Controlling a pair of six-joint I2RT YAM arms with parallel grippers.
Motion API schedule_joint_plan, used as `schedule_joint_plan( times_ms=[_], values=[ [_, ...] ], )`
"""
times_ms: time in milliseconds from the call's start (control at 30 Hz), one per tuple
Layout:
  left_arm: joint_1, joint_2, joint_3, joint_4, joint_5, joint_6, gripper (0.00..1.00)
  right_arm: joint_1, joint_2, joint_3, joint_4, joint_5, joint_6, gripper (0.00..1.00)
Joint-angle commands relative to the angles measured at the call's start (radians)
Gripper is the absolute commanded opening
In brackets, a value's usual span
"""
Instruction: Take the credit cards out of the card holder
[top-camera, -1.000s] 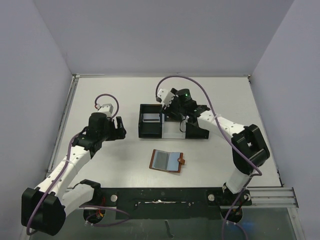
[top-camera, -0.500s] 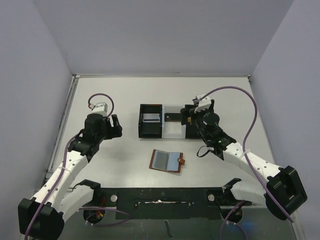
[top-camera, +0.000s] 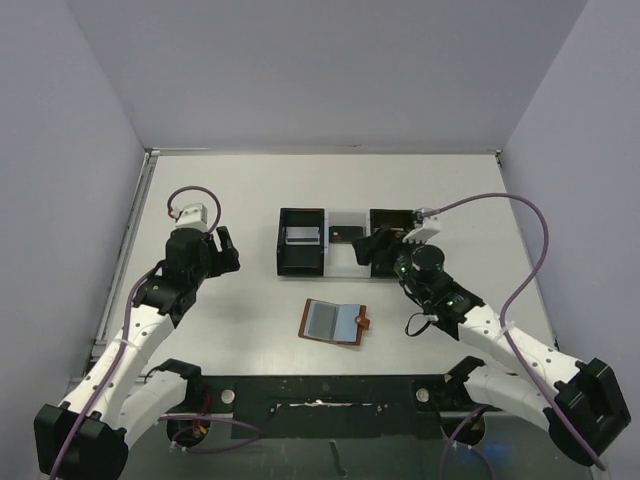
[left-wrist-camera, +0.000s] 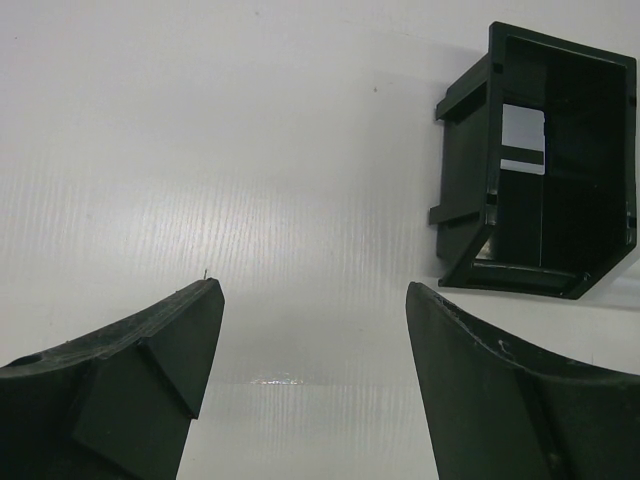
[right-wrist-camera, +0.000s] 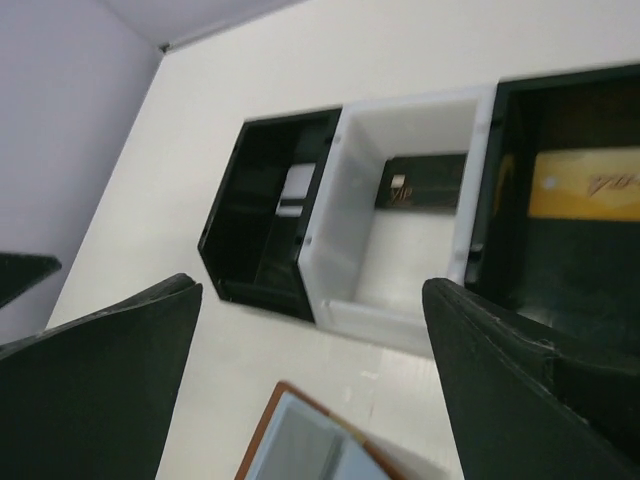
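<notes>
Now | left gripper (left-wrist-camera: 310, 300) and right gripper (right-wrist-camera: 312, 288) spread, empty | risk: right gripper, at 4 o'clock of the tray (top-camera: 300, 266), could nudge it; card holder (top-camera: 334, 322) at 6 o'clock may hide cards.

Tray (top-camera: 300, 270): on table (top-camera: 230, 190), centre-rear; three compartments side by side.
Left card (top-camera: 301, 237): in left compartment.
Middle card (top-camera: 345, 234): in middle compartment, at rear.
Right card (right-wrist-camera: 590, 185): in right compartment.
Card holder (top-camera: 335, 322): on table, before tray, apart.
Left gripper (top-camera: 225, 250): left of tray.
Right gripper (top-camera: 372, 248): above tray's near right part.
</notes>
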Motion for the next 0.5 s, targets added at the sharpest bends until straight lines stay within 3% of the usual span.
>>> schedule_joint_plan(
  times_ms=[0, 67, 133, 267, 467],
  values=[
    [0.007, -0.02, 0.007, 0.033, -0.022, -0.005, 0.74, 0.205, 0.057, 0.08, -0.194, 0.217, 0.213, 0.98],
    [0.006, -0.019, -0.001, 0.041, -0.024, -0.007, 0.74, 0.313, 0.13, 0.189, -0.5, 0.45, 0.418, 0.97],
    [0.007, -0.015, -0.001, 0.046, -0.023, -0.007, 0.74, 0.409, 0.201, 0.262, -0.59, 0.497, 0.456, 0.96],
    [0.008, -0.009, 0.004, 0.037, -0.028, -0.005, 0.74, 0.529, 0.334, 0.327, -0.631, 0.537, 0.498, 0.94],
    [0.007, -0.019, 0.003, 0.039, -0.028, -0.002, 0.74, 0.547, 0.431, 0.358, -0.626, 0.424, 0.474, 0.74]
  ],
)
